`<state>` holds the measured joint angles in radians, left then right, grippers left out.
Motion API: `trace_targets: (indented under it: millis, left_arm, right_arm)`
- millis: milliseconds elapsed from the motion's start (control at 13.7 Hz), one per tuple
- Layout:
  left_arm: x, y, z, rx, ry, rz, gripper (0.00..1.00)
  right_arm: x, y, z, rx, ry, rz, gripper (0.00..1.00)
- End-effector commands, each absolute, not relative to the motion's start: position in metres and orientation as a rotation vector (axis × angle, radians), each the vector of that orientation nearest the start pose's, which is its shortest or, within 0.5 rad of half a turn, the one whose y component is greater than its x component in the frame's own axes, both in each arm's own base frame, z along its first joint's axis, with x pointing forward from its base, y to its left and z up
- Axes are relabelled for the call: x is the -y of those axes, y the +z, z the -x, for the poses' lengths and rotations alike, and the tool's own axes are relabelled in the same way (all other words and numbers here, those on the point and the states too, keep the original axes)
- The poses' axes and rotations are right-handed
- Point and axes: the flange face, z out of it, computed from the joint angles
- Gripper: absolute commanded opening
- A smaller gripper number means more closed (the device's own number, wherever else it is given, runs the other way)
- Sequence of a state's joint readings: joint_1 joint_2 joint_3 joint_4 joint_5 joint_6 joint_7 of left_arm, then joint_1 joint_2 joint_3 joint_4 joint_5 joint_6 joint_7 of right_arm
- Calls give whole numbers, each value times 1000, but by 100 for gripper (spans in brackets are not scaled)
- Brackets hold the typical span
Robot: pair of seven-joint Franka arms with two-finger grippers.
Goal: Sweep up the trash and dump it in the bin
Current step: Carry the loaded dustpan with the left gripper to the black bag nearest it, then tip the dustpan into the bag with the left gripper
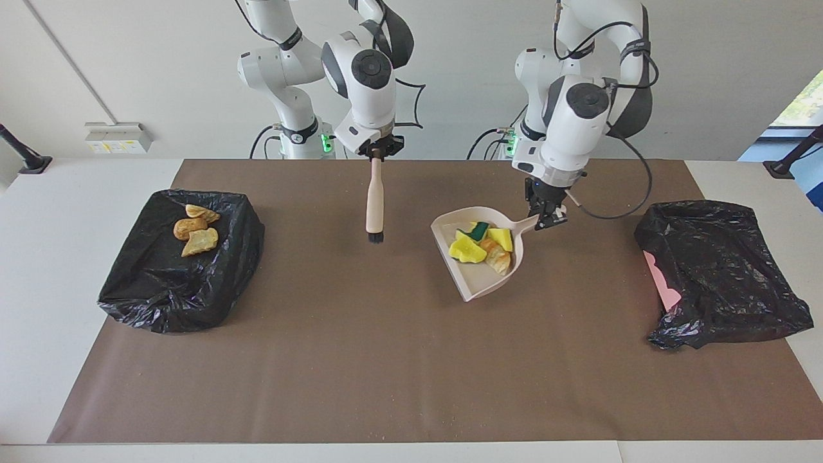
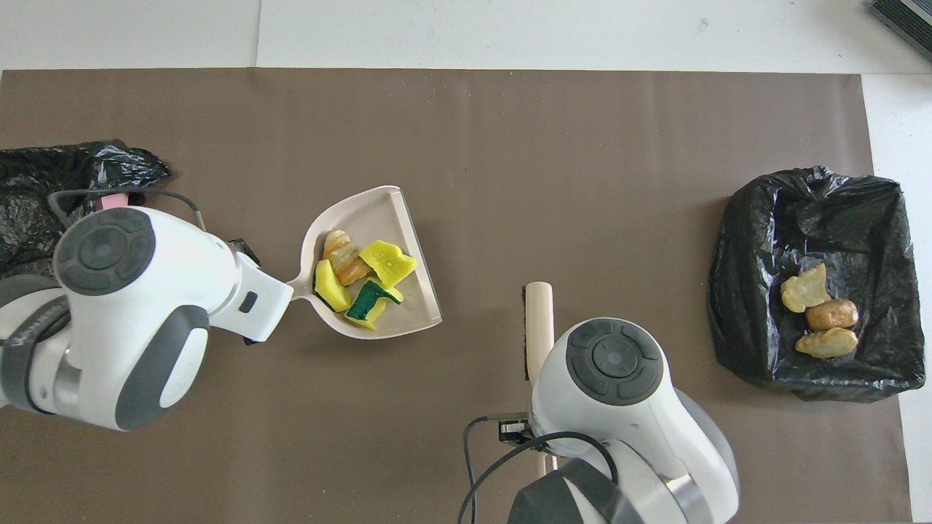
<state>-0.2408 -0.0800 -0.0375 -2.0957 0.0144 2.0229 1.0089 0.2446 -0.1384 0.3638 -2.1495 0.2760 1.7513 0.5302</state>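
The pale pink dustpan (image 1: 479, 283) hangs tilted above the mat, between the table's middle and the left arm's end. My left gripper (image 1: 546, 215) is shut on its handle. In the pan lies trash (image 1: 482, 245): yellow sponge pieces, one green-backed, and an orange-and-white striped pastry piece (image 2: 342, 255). My right gripper (image 1: 379, 151) is shut on the brush (image 1: 375, 199), which is held roughly level over the mat, apart from the pan. Three tan-brown chunks (image 1: 196, 230) lie in the black-bagged bin (image 1: 167, 302) at the right arm's end.
A second black-bagged bin (image 1: 726, 276) with a pink edge showing sits at the left arm's end, close to the dustpan. A brown mat (image 1: 386, 360) covers the table. In the overhead view my left wrist (image 2: 145, 306) partly covers that bin (image 2: 29, 189).
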Motion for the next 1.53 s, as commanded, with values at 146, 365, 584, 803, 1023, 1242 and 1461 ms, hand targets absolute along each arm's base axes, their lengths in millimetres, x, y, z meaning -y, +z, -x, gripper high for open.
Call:
trace_targets:
  millis: [146, 365, 584, 803, 1023, 1242, 1461]
  left_arm:
    - [1, 501, -531, -1669, -37, 2604, 0]
    - [-87, 517, -531, -1517, -74, 2665, 0]
    - [-159, 525, -522, -1422, -97, 2686, 0]
    - [-228, 550, -530, -1360, -51, 2603, 0]
    - [-251, 568, -543, -1409, 103, 2384, 0]
    - [-276, 569, -538, -1374, 216, 2285, 0]
    - [-286, 563, -542, -1391, 350, 2151, 0]
  right_arm:
    - [-349, 393, -319, -111, 468, 3051, 0]
    - [-357, 369, -303, -84, 414, 3051, 0]
    - [-356, 351, -294, -70, 424, 3064, 0]
    - [-359, 334, -281, -44, 403, 3069, 0]
    - [-356, 329, -277, -24, 397, 3091, 0]
    - [-360, 327, -273, 1, 401, 3098, 44]
    - [-361, 337, -283, 36, 358, 3116, 100]
